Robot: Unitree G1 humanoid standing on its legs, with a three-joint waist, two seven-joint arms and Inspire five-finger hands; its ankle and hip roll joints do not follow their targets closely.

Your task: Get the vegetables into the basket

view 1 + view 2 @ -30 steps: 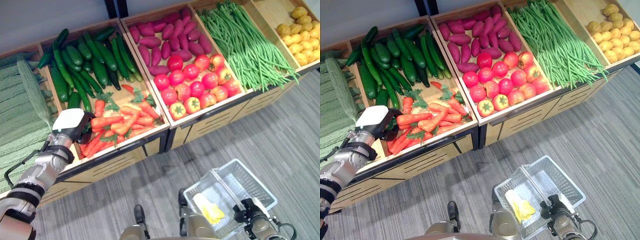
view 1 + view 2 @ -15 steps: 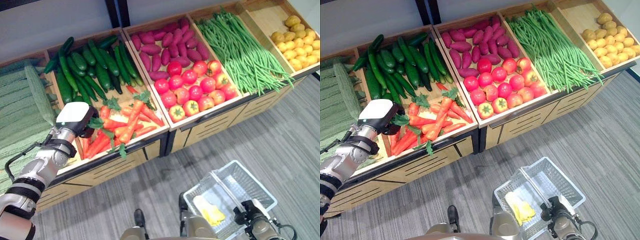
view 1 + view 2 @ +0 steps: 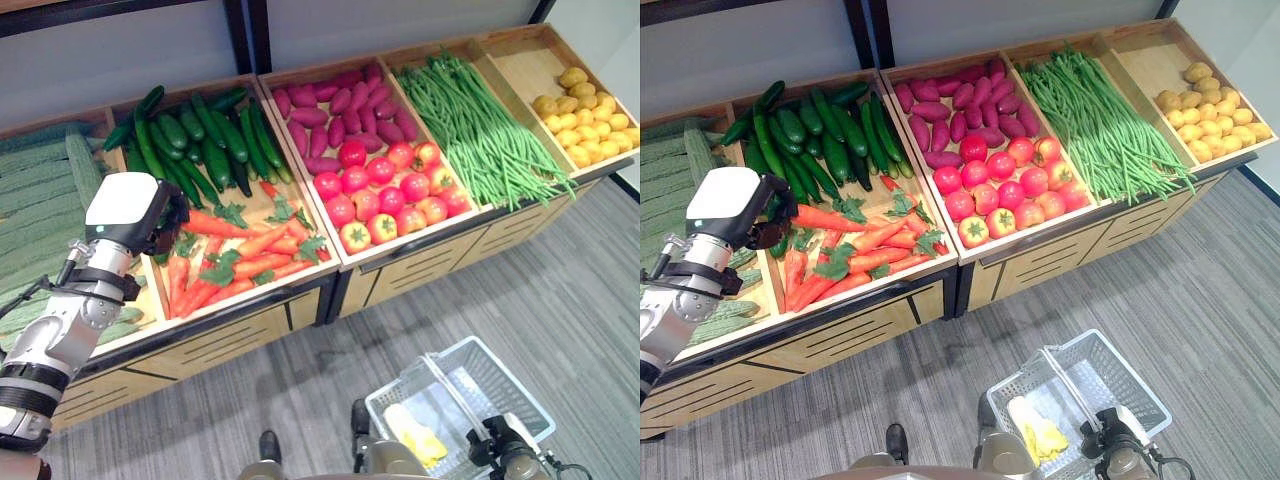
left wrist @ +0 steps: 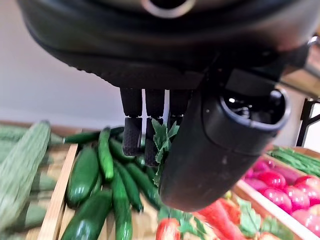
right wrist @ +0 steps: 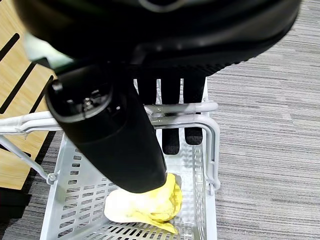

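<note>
The left hand (image 3: 150,215) pinches a carrot (image 3: 205,224) by its leafy top above the carrot bin (image 3: 300,275).

Crates (image 3: 300,293): light, matt wood with visible grain. Basket (image 3: 1140,378): white perforated plastic, smooth. Cucumbers (image 3: 210,150): glossy skin. Floor (image 3: 560,290): grey, matt, finely striped carpet.

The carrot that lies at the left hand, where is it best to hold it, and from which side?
Grip the carrot at its thick end, just below the leaves, coming from above on the robot's left: its tip points right, away from the left hand. The fingers and thumb seem to pinch mainly leaves, which may tear.
</note>
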